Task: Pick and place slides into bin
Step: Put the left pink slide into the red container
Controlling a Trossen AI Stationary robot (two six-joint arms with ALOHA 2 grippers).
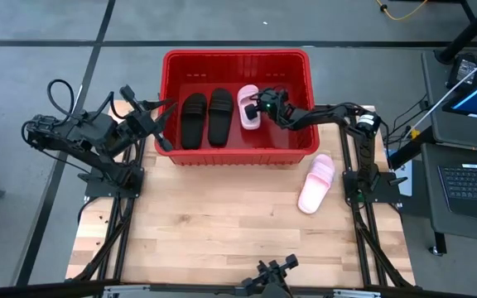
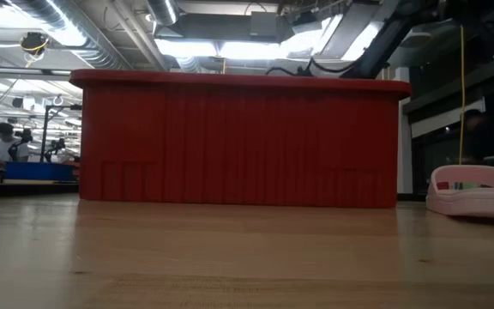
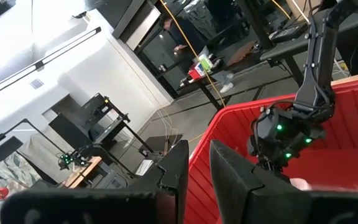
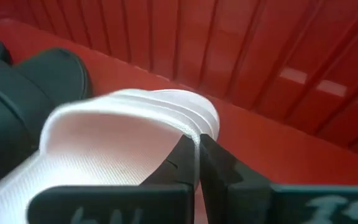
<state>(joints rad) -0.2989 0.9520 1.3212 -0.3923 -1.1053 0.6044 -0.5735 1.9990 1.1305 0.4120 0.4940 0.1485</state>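
Note:
The red bin (image 1: 237, 58) stands at the table's far middle. Two black slides (image 1: 194, 120) (image 1: 221, 116) lie side by side on its floor. To their right is a pale pink slide (image 1: 249, 108), and my right gripper (image 1: 261, 106) reaches into the bin from the right and is shut on it. A second pink slide (image 1: 315, 182) lies on its sole on the table, near the bin's right front corner. My left gripper (image 1: 162, 116) hovers level at the bin's left wall, slightly open and with nothing between its fingers. My right gripper pinches the pink slide's strap (image 4: 197, 134) between its two fingers, at the strap's edge near one side. The fingers slant down from the table's right. The slide sits low inside the bin; whether its sole rests on the floor I cannot tell.
The bin's tall ribbed walls (image 2: 238, 146) hide its inside from table height. Bare wood fills the near half of the table. A laptop and a stand are off the table's right edge (image 1: 470, 178).

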